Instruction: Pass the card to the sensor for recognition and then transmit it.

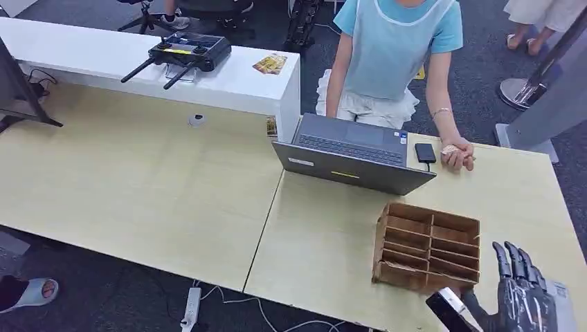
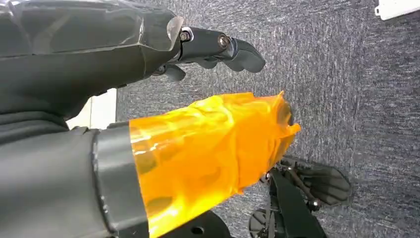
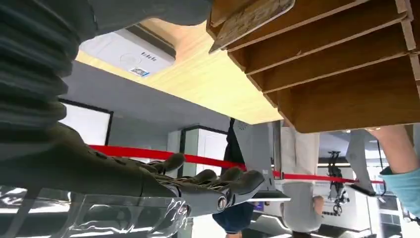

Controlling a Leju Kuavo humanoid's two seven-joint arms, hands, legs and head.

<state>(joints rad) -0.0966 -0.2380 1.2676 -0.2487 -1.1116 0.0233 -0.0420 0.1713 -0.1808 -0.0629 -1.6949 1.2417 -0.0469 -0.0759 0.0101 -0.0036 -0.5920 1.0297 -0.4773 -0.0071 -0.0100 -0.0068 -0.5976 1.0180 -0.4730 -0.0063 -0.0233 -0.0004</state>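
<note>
My right hand [image 1: 522,294] was at the table's near edge beside the wooden card rack [image 1: 427,247], fingers apart and holding nothing, probably staged to draw a card from it; left hand [image 2: 218,49] hung loosely curled, empty.

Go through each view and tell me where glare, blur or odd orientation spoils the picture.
Head view: even lighting, sharp on the laptop and wooden organizer; the right robot hand is cropped at the frame edge. Left wrist view: glossy reflections on the orange wrap, carpet sharp. Right wrist view: upside down, the left-edge ribbed cover soft, glare on clear plastic, bright background washed out.
</note>
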